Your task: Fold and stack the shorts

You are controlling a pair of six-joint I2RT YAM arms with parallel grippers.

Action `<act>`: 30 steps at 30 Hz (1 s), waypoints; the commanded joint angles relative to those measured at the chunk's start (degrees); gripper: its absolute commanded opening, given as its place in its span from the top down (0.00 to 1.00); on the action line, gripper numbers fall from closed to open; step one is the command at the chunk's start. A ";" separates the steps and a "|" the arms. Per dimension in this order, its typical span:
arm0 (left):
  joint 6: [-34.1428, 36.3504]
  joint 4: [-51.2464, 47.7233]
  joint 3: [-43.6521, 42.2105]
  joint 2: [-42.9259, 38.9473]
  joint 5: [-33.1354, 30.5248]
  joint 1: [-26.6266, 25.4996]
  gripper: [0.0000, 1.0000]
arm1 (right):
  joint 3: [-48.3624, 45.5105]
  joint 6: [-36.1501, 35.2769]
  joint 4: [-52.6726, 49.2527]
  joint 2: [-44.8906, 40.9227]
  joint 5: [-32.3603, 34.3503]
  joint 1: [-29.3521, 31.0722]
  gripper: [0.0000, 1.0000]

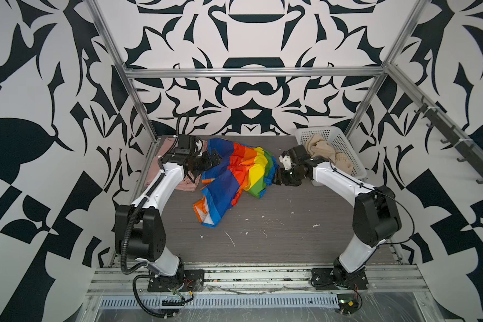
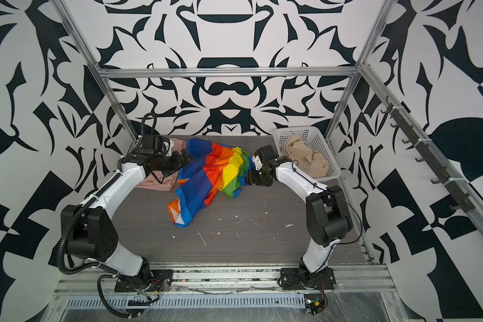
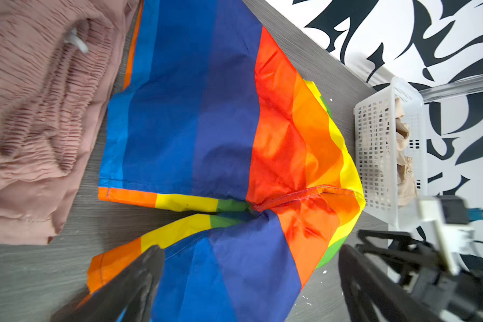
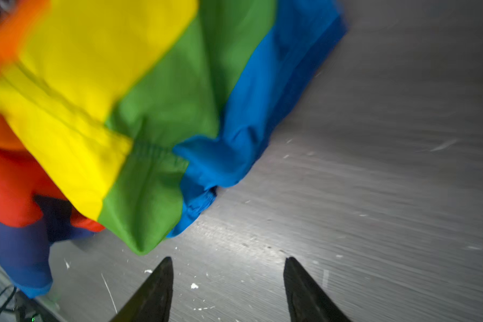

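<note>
- Three shorts show in both top views, none stacked: the rainbow shorts [image 1: 234, 172] lie crumpled on the table [image 1: 290, 223], the pink shorts [image 1: 188, 185] apparently folded beside them, partly under the left arm [image 1: 165, 178], the beige shorts [image 1: 322, 152] bunched in the basket [image 1: 346, 147].
- Left wrist view: the left gripper [image 3: 251, 251] hovers over the rainbow shorts' crotch seam — jaws spread wide, pinching nothing.
- Right wrist view: the right gripper [image 4: 227, 260] sits just off the waistband corner, jaws apart, empty.
- Judged progress: early — rainbow fold unfinished, beige untouched, stacking pending.
</note>
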 commanded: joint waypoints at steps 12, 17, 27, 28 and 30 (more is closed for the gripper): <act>-0.01 -1.04 -7.02 -2.35 3.95 0.09 0.00 | 6.31 5.01 17.86 13.71 -3.12 1.63 0.35; -0.22 -1.00 -7.27 -2.52 4.41 -0.70 0.00 | 11.02 4.74 18.90 17.98 -0.52 1.54 0.53; 0.48 -1.48 -5.87 -0.86 4.06 -1.33 0.00 | 15.94 0.46 8.89 6.42 4.24 0.22 1.00; 0.52 -1.44 -5.54 -0.78 4.15 -1.36 0.00 | 16.38 -0.41 7.40 4.38 4.85 0.07 1.00; 0.48 -1.56 -4.66 -0.40 4.63 -1.40 0.00 | 18.04 -2.48 3.55 0.18 6.07 -0.22 1.00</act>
